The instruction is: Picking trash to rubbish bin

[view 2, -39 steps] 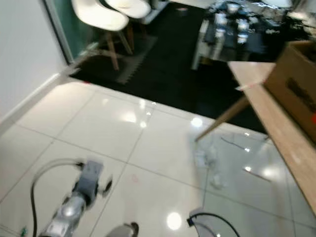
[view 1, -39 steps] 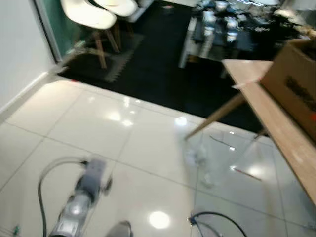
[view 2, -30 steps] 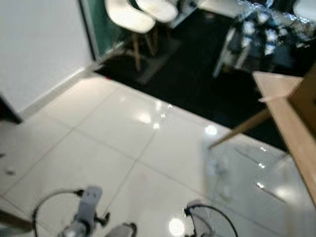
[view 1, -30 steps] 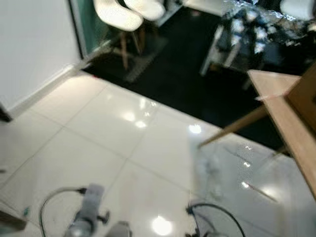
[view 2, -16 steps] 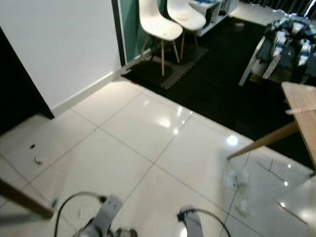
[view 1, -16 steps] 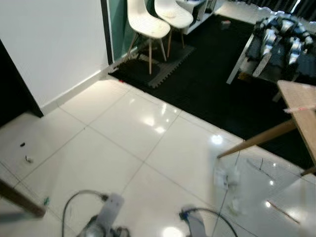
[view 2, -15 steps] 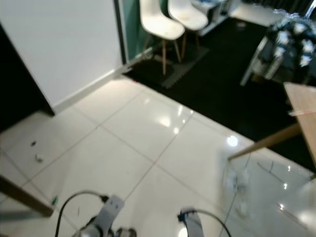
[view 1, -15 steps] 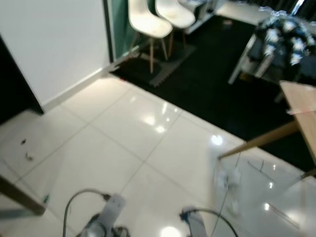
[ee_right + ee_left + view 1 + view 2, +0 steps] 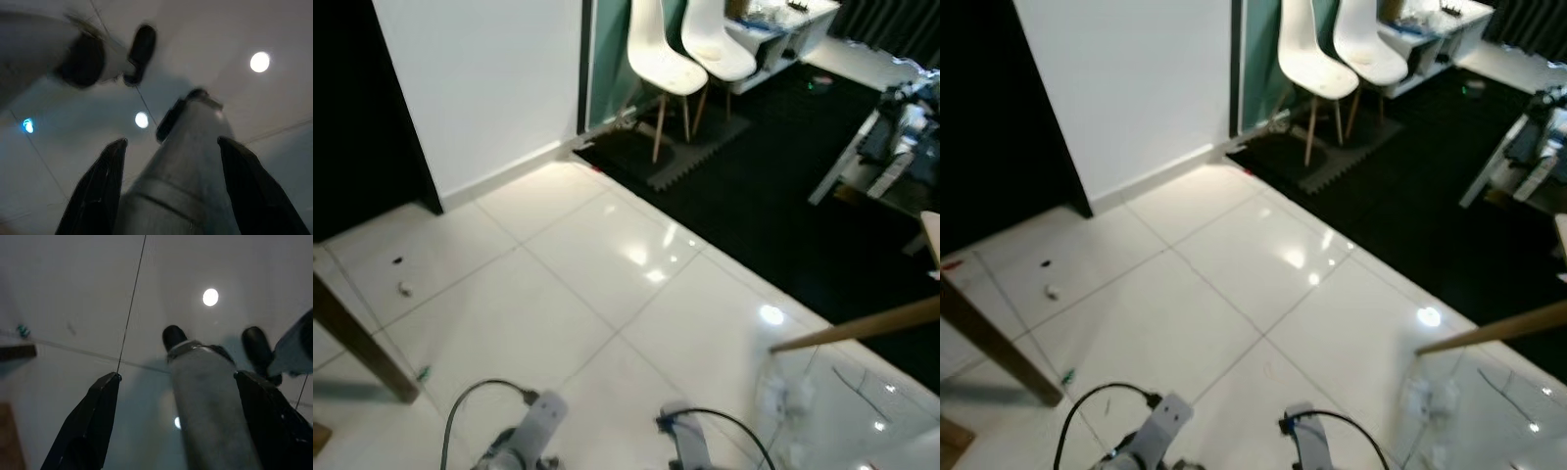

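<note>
Glossy white tile floor (image 9: 1185, 323), no writing, brand or label legible on anything in view. Far left: a dark doorway (image 9: 989, 117) beside a white wall (image 9: 1136, 88) with a pale skirting strip along its foot. Near left: a brown wooden table leg (image 9: 994, 352) slanting down to the tiles, its edge cut off by the frame. Trash: two small scraps on the tiles left of centre, a dark speck (image 9: 1046, 263) and just nearer a pale bit (image 9: 1052, 292), well apart from both arms; a tiny green fragment (image 9: 1067, 376) lies beside the foot of the table leg. No rubbish bin can be made out. Centre: a broad bare stretch of tiles runs from the arms to the wall, bounded far right by the edge of a black mat floor (image 9: 1410, 206). Far centre: two white shell chairs (image 9: 1317, 64) with wooden legs, standing on a grey foam pad. Far right: a white shelf unit (image 9: 1430, 29) and a metal-legged table (image 9: 1518, 157). Near right: a slanted wooden leg (image 9: 1489, 328) with white crumpled pieces (image 9: 1430, 397) under it. Near bottom: left arm (image 9: 1160, 426) and right arm (image 9: 1302, 436) hanging low with black cables. Left gripper (image 9: 178, 377) has its fingers spread wide over the tiles, holding nothing; right gripper (image 9: 171, 142) likewise parted and unladen.
</note>
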Tool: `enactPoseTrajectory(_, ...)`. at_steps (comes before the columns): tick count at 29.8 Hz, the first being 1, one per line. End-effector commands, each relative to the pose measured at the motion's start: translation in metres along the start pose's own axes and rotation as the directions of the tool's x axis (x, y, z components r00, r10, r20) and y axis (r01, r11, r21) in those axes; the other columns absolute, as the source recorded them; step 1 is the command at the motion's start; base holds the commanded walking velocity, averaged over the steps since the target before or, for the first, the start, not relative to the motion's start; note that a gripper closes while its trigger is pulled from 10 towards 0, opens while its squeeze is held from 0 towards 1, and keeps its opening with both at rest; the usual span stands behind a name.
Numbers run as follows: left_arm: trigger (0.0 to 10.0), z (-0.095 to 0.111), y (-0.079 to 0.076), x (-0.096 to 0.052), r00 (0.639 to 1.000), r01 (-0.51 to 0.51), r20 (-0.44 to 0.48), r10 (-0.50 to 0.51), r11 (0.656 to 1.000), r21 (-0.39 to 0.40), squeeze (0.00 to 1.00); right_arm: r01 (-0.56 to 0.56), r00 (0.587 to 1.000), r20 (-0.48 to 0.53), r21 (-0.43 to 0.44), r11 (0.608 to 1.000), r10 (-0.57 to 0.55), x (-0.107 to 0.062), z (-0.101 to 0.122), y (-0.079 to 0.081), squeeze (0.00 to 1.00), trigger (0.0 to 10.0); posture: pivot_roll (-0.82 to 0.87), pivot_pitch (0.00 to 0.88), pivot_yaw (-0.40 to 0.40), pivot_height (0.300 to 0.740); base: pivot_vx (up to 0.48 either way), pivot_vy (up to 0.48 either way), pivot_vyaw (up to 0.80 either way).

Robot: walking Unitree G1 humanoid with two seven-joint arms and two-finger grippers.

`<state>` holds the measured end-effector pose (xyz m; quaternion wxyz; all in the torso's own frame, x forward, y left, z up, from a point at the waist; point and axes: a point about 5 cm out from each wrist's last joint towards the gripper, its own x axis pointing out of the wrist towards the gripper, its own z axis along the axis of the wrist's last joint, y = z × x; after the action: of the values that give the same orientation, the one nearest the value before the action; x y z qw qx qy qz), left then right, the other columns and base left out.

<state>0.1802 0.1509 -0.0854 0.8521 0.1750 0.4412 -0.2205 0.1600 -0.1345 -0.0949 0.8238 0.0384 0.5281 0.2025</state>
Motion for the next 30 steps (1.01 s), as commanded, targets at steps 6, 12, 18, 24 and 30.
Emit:
enactPoseTrajectory(6, 10.0, -0.0255, -0.0103, -0.0044, 0.996, 0.036, -0.077, -0.043, 0.995, -0.090, 0.00, -0.010, 1.000, -0.016, -0.025, 1.000, 0.010, 0.0010, 0.0001, 0.0025, 0.00, 10.0, 0.28, 0.108, -0.114, 0.740, 0.000, 0.000, 0.68)
enactPoseTrajectory(12, 10.0, -0.0253, -0.0105, -0.0043, 0.996, 0.035, -0.076, -0.043, 0.995, -0.093, 0.00, -0.018, 1.000, -0.019, -0.034, 0.999, 0.018, 0.0008, -0.0001, 0.0025, 0.00, 10.0, 0.28, 0.110, -0.114, 0.740, 0.000, 0.000, 0.68)
enactPoseTrajectory(18, 10.0, -0.0251, -0.0095, -0.0044, 0.997, 0.031, -0.074, -0.039, 0.994, -0.105, 0.00, -0.026, 1.000, -0.019, -0.034, 0.999, 0.026, -0.0017, -0.0002, -0.0028, 0.00, 10.0, 0.28, 0.113, -0.114, 0.740, 0.000, 0.000, 0.68)
enactPoseTrajectory(24, 10.0, -0.0246, -0.0079, -0.0045, 0.997, 0.024, -0.072, -0.032, 0.994, -0.111, 0.00, -0.034, 0.999, -0.020, -0.037, 0.999, 0.033, -0.0022, 0.0006, -0.0036, 0.00, 10.0, 0.29, 0.114, -0.113, 0.740, 0.000, 0.000, 0.68)
enactPoseTrajectory(30, 10.0, -0.0248, -0.0078, -0.0045, 0.997, 0.020, -0.072, -0.028, 0.993, -0.114, 0.00, -0.037, 0.999, -0.024, -0.040, 0.999, 0.036, -0.0029, -0.0006, -0.0047, 0.00, 10.0, 0.29, 0.114, -0.113, 0.740, 0.000, 0.000, 0.68)
